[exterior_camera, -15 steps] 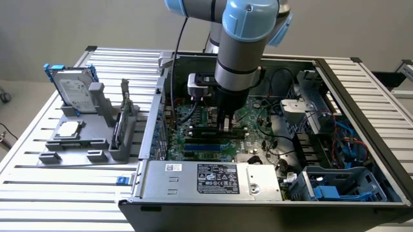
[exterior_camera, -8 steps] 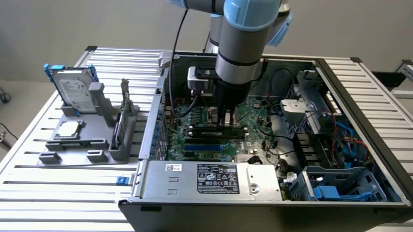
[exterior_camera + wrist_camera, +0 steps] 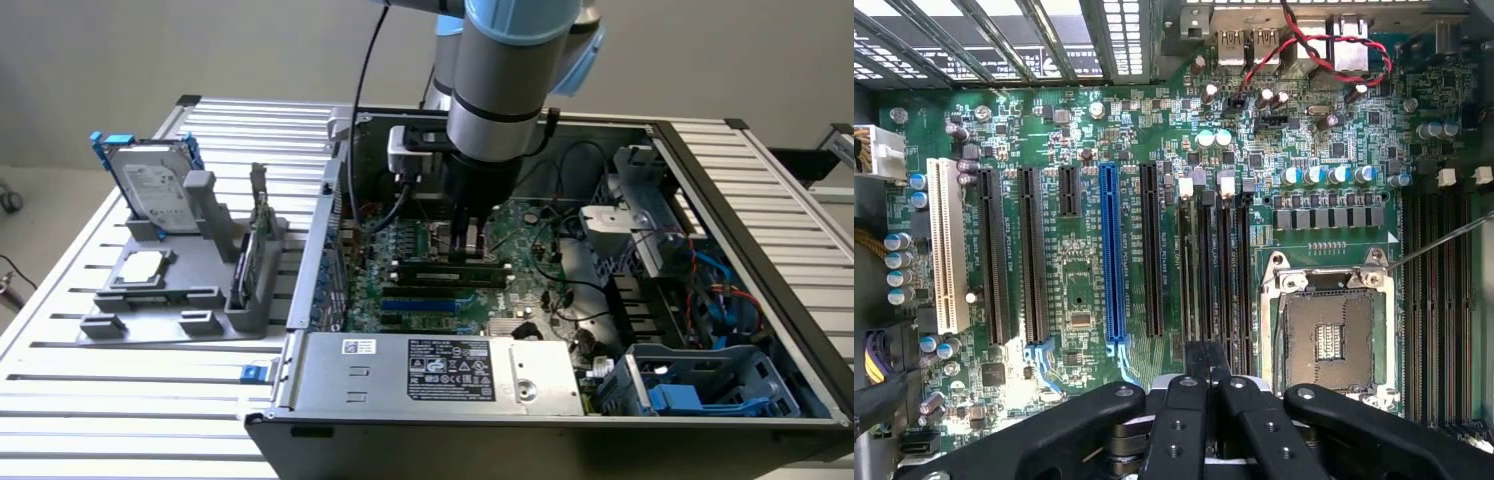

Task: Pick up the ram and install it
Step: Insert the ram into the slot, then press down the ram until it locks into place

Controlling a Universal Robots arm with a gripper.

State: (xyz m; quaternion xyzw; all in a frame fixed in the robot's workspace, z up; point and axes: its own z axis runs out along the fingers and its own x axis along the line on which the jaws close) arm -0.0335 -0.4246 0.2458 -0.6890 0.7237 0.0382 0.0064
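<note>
My gripper (image 3: 465,252) reaches down into the open computer case (image 3: 747,190), over the black memory slots of the green motherboard (image 3: 1084,290). In the wrist view its fingers (image 3: 1189,375) are pressed together, and I see nothing between them. A long, dark, narrow stick, which I take for the ram (image 3: 454,273), lies along a slot just below the fingertips in the exterior view. Seen from the wrist, the gripper (image 3: 1204,362) sits over the end of the memory slots (image 3: 1216,270) beside the empty processor socket (image 3: 1332,335). There I cannot tell the ram apart from the slots.
A grey parts holder (image 3: 174,300) on the exterior view's left carries a hard drive (image 3: 154,185), a square silver chip (image 3: 142,268) and an upright card (image 3: 254,235). The power supply (image 3: 441,368) fills the case's near side. Drive cages and cables (image 3: 667,290) crowd the exterior view's right.
</note>
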